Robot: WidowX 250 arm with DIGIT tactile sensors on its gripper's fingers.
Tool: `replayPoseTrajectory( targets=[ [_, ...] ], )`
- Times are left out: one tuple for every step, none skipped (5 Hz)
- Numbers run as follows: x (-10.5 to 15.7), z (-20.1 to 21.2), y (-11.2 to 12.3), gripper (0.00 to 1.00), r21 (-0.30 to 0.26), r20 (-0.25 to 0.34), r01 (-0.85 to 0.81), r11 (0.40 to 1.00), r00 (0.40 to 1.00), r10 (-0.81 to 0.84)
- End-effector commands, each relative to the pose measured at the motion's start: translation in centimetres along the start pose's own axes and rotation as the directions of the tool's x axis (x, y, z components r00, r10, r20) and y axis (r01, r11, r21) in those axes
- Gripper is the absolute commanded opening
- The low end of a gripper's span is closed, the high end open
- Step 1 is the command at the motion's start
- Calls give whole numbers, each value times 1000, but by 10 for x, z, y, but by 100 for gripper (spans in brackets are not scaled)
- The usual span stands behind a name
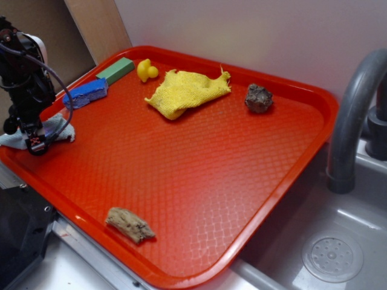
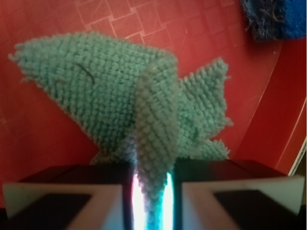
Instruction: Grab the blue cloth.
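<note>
the red tray (image 1: 199, 181) fills your view, the yellow cloth (image 1: 187, 92) well off at its far side and the blue sponge (image 1: 86, 93) just beyond your arm. the blue cloth (image 2: 110, 100) sits at the tray's near-left corner, right under the gripper (image 2: 152, 191). a raised fold runs straight up between the jaws, its ridge lying along the gap, and the pads (image 2: 62, 196) are pressed together on that pleat. you're clamped on it, so i judge a straight lift will do.
</note>
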State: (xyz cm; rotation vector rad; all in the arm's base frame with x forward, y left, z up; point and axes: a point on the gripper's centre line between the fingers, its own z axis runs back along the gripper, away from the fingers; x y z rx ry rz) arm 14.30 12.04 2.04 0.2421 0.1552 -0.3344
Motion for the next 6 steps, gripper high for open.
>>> replayPoseTrajectory(
  targets=[
    [0,16,9,0,13,48,-15,1000,999,15],
    [3,57,1,0,18,126,-133,991,983,130],
    [26,120,-21,0,-125,246,-376,918,885,395],
    [43,185,-40,0,-246,285,-467,849,803,524],
    [46,241,-42,0,-334,260,-503,797,764,591],
    [41,266,-31,0,-353,233,-504,788,769,596]
  ],
)
